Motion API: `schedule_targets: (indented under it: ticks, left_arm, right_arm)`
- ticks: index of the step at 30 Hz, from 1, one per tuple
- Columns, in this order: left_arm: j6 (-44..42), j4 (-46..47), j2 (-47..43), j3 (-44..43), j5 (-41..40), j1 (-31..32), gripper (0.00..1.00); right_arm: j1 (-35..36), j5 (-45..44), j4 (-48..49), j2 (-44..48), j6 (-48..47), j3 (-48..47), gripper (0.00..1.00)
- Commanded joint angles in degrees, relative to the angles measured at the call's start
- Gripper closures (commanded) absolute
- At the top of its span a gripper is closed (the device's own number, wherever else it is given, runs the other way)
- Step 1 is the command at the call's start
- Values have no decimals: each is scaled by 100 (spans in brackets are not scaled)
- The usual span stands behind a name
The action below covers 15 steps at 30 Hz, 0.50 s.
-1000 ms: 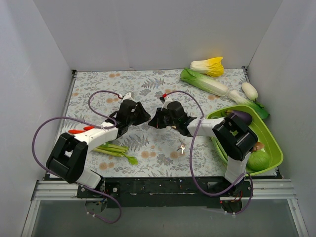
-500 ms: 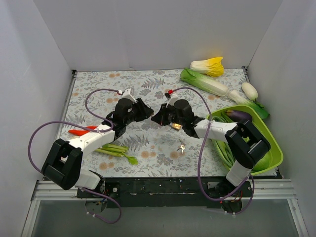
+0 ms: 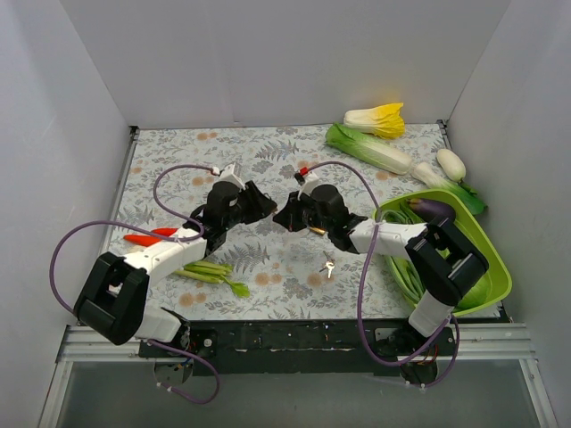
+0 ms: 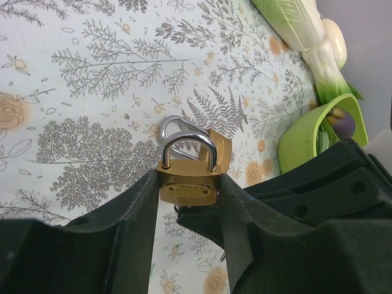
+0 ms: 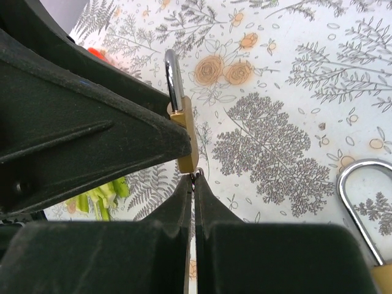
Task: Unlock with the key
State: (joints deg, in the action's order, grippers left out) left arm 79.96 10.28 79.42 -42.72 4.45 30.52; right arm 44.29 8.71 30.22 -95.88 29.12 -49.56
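Note:
My left gripper (image 4: 190,176) is shut on a brass padlock (image 4: 187,191) and holds it by its sides above the table, silver shackle pointing away. My right gripper (image 5: 193,177) is shut on the key (image 5: 196,173). Only a sliver of metal and a small ring show at its tips, pressed against the bottom of that padlock (image 5: 187,138). In the top view the two grippers (image 3: 265,207) (image 3: 284,214) meet nose to nose mid-table. A second brass padlock (image 4: 211,139) lies on the cloth behind. A loose pair of silver keys (image 3: 328,265) lies nearer the front.
A green basin (image 3: 493,259) with vegetables sits at the right edge. Napa cabbage (image 3: 368,147), a yellow-tipped cabbage (image 3: 376,119) and a white radish (image 3: 451,164) lie at the back right. Celery and a red pepper (image 3: 147,237) lie beside the left arm.
Both arms have risen a little, still tip to tip. The second padlock now shows beside the right wrist. Both grips are unchanged.

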Motion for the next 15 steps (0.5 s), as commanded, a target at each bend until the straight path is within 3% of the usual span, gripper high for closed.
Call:
schedule_targets:
  ticks: [1,15]
  left_arm:
    - [458,96,-356,404,865,200,74]
    - [801,290,-629,791,627,182,51]
  right_arm:
    - [97,-203,1241,262,-74,-19,99]
    - [106,-238,1619,210,129,236,99]
